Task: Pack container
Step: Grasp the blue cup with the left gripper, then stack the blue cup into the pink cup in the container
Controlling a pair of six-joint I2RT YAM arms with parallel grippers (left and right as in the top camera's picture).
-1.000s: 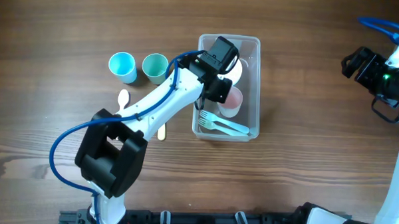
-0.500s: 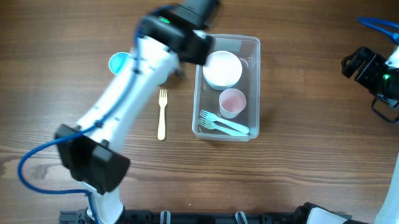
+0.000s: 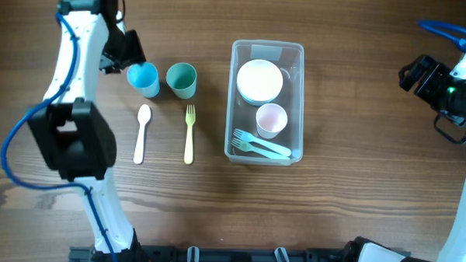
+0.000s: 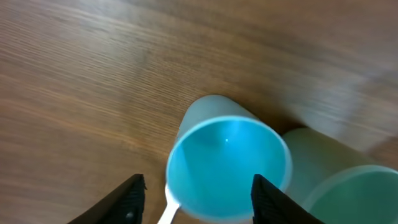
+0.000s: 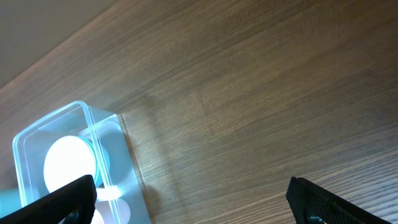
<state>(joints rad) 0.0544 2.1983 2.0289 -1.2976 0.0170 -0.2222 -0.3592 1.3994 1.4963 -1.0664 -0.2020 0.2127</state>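
We are partway through the packing, and we judge the step in hand to be the pick-up of the blue cup.

The table [image 3: 355,197] has the container [image 3: 295,102] at its middle, its long side running near to far. It already holds a white bowl [image 3: 260,80] at the far end, a pink cup [image 3: 271,119] in the middle and two pale forks [image 3: 261,147] at the near end.

Our left arm [image 3: 72,79] reaches to the far left. The left gripper [image 4: 198,190] hovers over the blue cup [image 4: 227,167], jaws half open, one finger on each side of the rim, holding nothing. The right gripper [image 5: 193,205] hangs at the far right, well apart from the container, spread wide and empty.

Left of the container, out on the wood, the green cup [image 3: 181,79] stands just beside the blue one. Nearer us lie a white spoon [image 3: 142,133] and a yellow fork [image 3: 189,133].

For the next move we need to come down, centre on the blue cup and close on its wall. The green cup is close on the right, so that finger has little room and could knock it over. Then we carry the cup right to the container. Floor space there looks tight, so nesting it in the pink cup may serve best.
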